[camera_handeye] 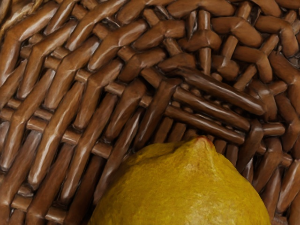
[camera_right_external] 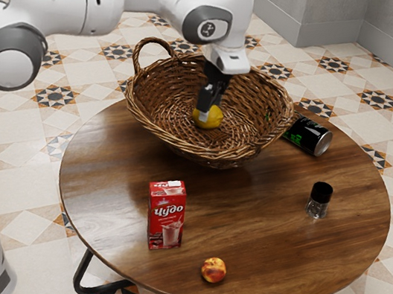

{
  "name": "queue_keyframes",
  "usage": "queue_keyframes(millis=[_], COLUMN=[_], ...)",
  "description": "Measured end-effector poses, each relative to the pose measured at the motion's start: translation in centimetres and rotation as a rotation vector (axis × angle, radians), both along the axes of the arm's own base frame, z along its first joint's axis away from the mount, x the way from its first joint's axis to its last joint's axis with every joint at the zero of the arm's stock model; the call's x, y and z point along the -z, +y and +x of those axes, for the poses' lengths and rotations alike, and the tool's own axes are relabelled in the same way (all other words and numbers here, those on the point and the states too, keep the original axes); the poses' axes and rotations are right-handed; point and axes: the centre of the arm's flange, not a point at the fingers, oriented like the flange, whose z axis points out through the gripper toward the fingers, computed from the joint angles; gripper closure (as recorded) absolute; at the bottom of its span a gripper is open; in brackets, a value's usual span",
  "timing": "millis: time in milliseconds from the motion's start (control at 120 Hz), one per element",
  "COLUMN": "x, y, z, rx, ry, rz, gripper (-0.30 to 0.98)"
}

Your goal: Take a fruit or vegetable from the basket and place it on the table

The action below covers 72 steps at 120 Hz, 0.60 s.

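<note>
Down inside the wicker basket [camera_right_external: 159,127], the black gripper [camera_right_external: 207,107] reaches a yellow lemon [camera_right_external: 212,120] and overlaps its upper part. Whether it holds the lemon cannot be made out. In the wrist view the lemon [camera_handeye: 187,187] looms large at the lower edge, its pointed tip toward the woven wall of the basket [camera_handeye: 70,93]. The basket stands on the round wooden table [camera_right_external: 250,217].
A red drink carton [camera_right_external: 166,216] stands in front of the basket. Near the table's front edge lies a peach [camera_right_external: 213,270]. Toward the exterior view's right are a black-capped shaker [camera_right_external: 318,202] and a black can [camera_right_external: 309,136] lying beside the basket.
</note>
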Motion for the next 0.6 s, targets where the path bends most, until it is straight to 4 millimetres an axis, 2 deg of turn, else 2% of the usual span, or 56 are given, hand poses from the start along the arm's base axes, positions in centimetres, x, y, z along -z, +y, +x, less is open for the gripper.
queue_keyframes(millis=[208,600], x=[0.97,0.50], y=[0.04,0.35], z=[0.37,0.35], rx=[0.005,0.008], ry=[0.010,0.001], rz=[-0.004,-0.004], gripper=[0.03,0.39])
